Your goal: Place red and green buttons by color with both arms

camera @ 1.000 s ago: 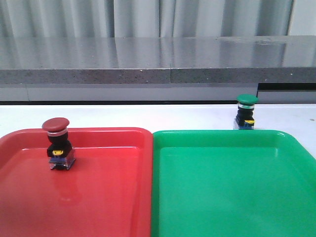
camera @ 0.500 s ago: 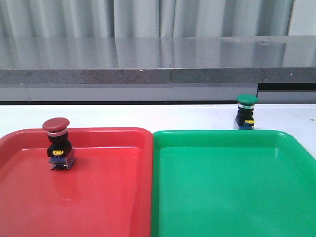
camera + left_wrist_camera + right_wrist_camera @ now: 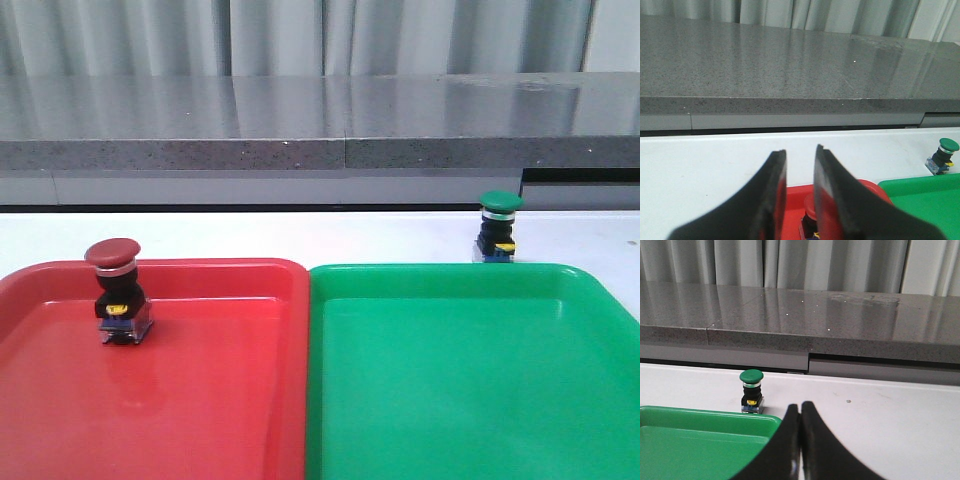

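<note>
Trays side by side on white table [image 3: 300, 235]: red tray [image 3: 220, 400] left, green tray [image 3: 470, 400] right, edges touching. Left gripper [image 3: 800, 165] fingers slightly apart, nothing between them, red button partly behind them. Right gripper [image 3: 800, 412] fingers pressed together, holding nothing. Red button [image 3: 118, 292] upright inside red tray, far-left area. Green button [image 3: 498, 228] upright on table, just beyond green tray's far rim.

Left tray [image 3: 200, 400]: near edge of table [image 3: 300, 235], left half; holds one button [image 3: 118, 290] upright in its far-left part. Right tray [image 3: 470, 390]: touching the left tray's right side. Second button [image 3: 498, 228]: upright on table, just behind right tray's far rim, toward the right edge.
</note>
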### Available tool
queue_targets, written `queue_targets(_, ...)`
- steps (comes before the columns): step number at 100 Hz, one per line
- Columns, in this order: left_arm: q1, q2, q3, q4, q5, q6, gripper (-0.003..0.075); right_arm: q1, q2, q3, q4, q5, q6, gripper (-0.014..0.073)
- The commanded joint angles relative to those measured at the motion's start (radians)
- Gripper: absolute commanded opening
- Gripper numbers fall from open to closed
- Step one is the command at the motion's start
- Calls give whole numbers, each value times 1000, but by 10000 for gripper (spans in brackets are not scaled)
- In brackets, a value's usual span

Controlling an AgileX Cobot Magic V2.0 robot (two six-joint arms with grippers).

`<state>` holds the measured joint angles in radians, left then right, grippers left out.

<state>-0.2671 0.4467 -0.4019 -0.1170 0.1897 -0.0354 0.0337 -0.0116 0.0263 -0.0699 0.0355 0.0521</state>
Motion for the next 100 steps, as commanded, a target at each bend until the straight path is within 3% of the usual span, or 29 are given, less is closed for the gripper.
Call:
queue_targets(1, 0, 3, -27, -4, -77, -11, -13, -6, -20, -13, -1, -77, -4, -111)
queue_targets(83, 0, 3, -27, -1, -97, -11, -19, -6, -20, -13, -1, -77, -4, -111)
queue_targets(100, 0, 3, -23, 109, -110, -11, -19, -6, -20, -13, -1, -77, -4, -111)
